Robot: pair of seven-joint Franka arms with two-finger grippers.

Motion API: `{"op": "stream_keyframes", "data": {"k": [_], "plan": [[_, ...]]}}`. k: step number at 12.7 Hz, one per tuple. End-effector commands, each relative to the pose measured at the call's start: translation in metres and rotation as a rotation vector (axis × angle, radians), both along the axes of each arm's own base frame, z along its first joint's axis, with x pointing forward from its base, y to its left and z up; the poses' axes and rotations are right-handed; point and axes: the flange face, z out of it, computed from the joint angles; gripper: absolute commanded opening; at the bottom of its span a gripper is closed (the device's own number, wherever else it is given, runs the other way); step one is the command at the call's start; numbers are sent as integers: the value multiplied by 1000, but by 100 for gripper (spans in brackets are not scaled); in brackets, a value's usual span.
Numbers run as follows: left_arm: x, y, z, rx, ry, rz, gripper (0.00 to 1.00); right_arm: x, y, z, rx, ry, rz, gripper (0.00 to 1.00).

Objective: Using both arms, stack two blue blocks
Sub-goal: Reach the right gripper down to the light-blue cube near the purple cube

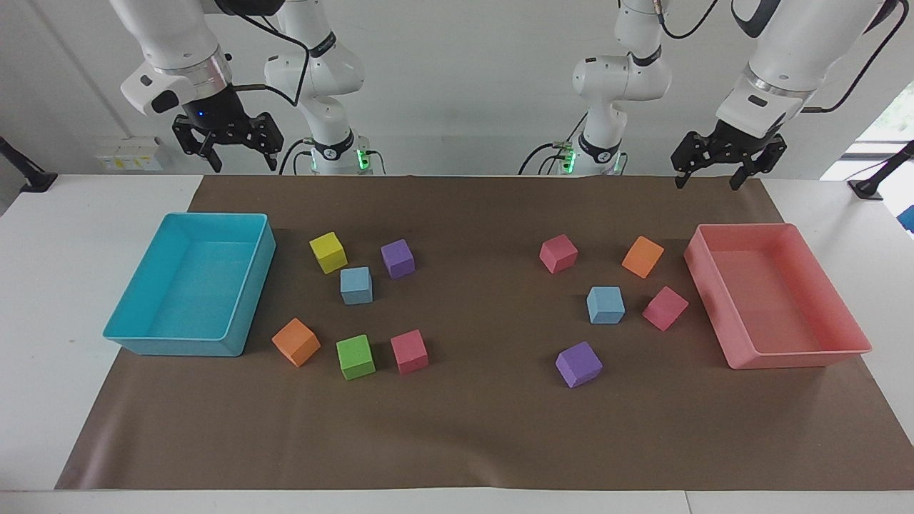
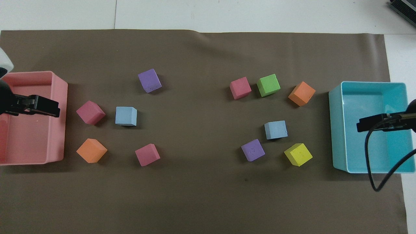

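Note:
Two sky-blue blocks lie apart on the brown mat. One blue block (image 1: 355,285) (image 2: 275,129) is toward the right arm's end, beside a yellow cube and a purple cube. The other blue block (image 1: 605,305) (image 2: 126,115) is toward the left arm's end, beside a pink cube. My right gripper (image 1: 244,165) (image 2: 361,125) is open and empty, high over the turquoise tray (image 1: 251,289). My left gripper (image 1: 706,183) (image 2: 53,110) is open and empty, high over the pink tray (image 1: 707,289), and waits.
Around the first blue block lie yellow (image 1: 328,252), purple (image 1: 398,258), orange (image 1: 295,342), green (image 1: 355,356) and pink (image 1: 409,351) cubes. Around the other lie pink (image 1: 558,253), orange (image 1: 643,256), pink (image 1: 665,308) and purple (image 1: 578,364) cubes. A cable hangs from the right wrist.

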Motion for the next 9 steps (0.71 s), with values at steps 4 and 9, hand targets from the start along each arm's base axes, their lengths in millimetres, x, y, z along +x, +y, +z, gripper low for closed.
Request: {"op": "stream_keyframes", "data": {"k": [4, 9], "plan": [[-5, -2, 4, -7, -11, -5, 100, 12, 35, -65, 30, -35, 81, 100], [-5, 0, 4, -8, -8, 7, 100, 40, 71, -129, 22, -16, 135, 100]]}}
